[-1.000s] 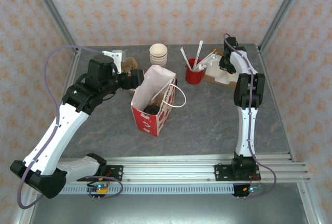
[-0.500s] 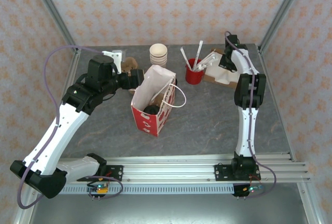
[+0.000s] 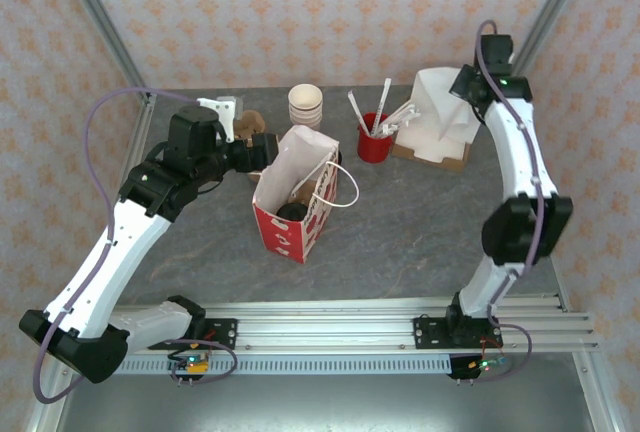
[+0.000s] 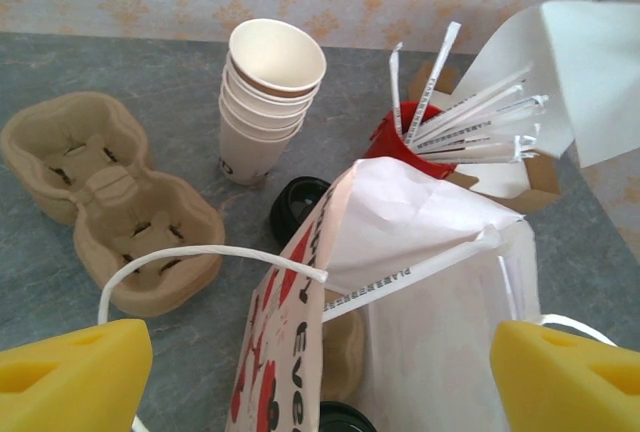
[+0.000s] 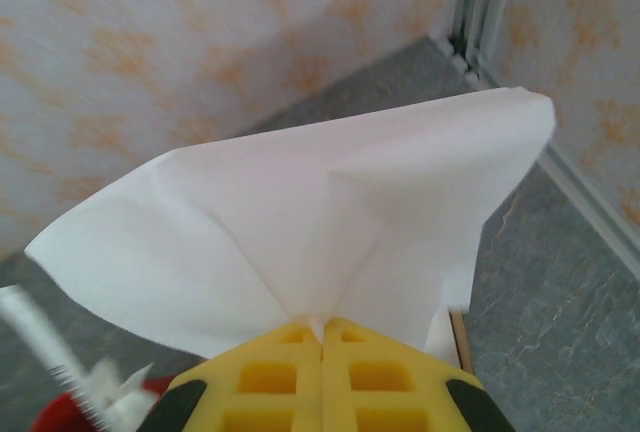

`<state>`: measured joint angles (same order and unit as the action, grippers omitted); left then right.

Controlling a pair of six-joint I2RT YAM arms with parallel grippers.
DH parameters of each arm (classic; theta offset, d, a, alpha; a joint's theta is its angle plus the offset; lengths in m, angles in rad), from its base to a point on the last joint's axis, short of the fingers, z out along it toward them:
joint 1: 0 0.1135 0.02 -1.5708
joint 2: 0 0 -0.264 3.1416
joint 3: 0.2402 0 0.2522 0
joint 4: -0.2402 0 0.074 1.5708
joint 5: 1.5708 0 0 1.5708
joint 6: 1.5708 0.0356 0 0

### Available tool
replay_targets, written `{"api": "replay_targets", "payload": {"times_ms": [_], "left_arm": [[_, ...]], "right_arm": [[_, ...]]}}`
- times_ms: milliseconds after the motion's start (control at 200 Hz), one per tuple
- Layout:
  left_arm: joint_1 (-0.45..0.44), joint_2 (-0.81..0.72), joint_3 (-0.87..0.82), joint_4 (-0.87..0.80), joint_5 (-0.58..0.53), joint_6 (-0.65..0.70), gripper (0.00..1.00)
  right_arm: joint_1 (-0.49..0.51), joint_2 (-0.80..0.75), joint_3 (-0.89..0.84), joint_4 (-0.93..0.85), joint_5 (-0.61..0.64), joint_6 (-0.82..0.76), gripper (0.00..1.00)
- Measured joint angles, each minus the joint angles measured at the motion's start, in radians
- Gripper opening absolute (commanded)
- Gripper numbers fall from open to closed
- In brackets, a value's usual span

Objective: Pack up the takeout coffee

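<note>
The red-and-white paper bag (image 3: 292,202) stands open mid-table. Inside it sits the takeout coffee (image 3: 292,212), of which I see the round black lid; the bag wall hides its cup. In the left wrist view that lid (image 4: 345,418) peeks up at the bottom edge, inside the bag (image 4: 400,292). My left gripper (image 3: 262,148) is open at the bag's left rim, its yellow fingertips (image 4: 70,372) wide on both sides of the bag mouth. High at the back right, my right gripper (image 3: 466,85) is shut on a white napkin (image 5: 320,212), which hangs below it (image 3: 438,117).
A stack of lidless cream cups (image 4: 265,102) and a loose black lid (image 4: 298,207) stand behind the bag. A tan pulp cup carrier (image 4: 110,202) lies to the left. A red cup of wrapped straws (image 3: 375,140) and a cardboard napkin box (image 3: 440,159) sit at back right.
The right arm has swung up and back from the napkin box, lifting a white napkin with it. The left arm and the bag have not moved.
</note>
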<state>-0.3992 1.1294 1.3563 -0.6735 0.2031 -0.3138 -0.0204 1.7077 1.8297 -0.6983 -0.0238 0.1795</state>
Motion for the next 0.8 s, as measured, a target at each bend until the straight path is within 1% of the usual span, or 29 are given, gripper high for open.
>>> {"api": "replay_targets", "payload": {"times_ms": [70,155,235,345,551,711,801], "left_arm": [[0.0,-0.001,0.007,0.01,0.019,0.0,0.87],[0.0,-0.001,0.025,0.024,0.053,0.0,0.87],[0.0,0.001,0.048,0.045,0.094,0.0,0.87],[0.0,0.02,0.097,0.074,0.163,0.002,0.87],[-0.014,0.127,0.244,0.093,0.278,0.046,0.94],[-0.02,0.228,0.38,0.094,0.36,0.071,0.99],[-0.02,0.285,0.465,0.082,0.398,0.082,1.0]], "right_arm": [[0.0,-0.119,-0.06,0.035,-0.029,-0.008,0.0],[0.01,-0.229,-0.099,0.068,-0.064,-0.024,0.0],[0.028,-0.307,-0.119,0.097,-0.111,-0.039,0.0],[0.08,-0.395,-0.125,0.124,-0.21,-0.076,0.0],[0.167,-0.475,-0.124,0.146,-0.428,-0.125,0.0],[0.216,-0.48,-0.11,0.136,-0.566,-0.164,0.0],[0.229,-0.48,-0.098,0.12,-0.628,-0.187,0.0]]}}
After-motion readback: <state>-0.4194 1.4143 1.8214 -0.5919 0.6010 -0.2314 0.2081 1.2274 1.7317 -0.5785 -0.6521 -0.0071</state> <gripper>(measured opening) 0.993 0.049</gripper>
